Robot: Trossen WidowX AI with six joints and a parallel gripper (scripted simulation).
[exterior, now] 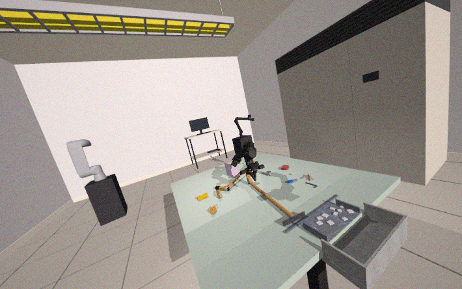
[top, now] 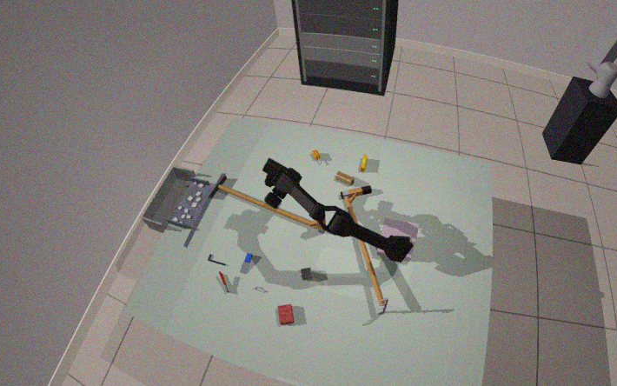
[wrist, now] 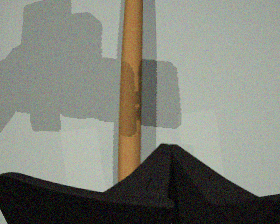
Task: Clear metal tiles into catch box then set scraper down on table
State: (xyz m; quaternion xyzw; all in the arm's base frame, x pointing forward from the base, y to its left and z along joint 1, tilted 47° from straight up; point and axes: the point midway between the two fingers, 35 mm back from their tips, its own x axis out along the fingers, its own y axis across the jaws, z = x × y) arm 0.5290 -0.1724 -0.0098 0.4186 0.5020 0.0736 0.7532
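Holds the gripper closed on nothing near the long scraper. Shows the scraper lying with its blade just beside the steel bench plate, metal tiles on the plate.

— What sort of place is this?
— A robotics lab, by its look; a rack shows green lights; a pale arm tops a black pedestal.
— Anything else?
— A monitor on a desk; tiled floor.
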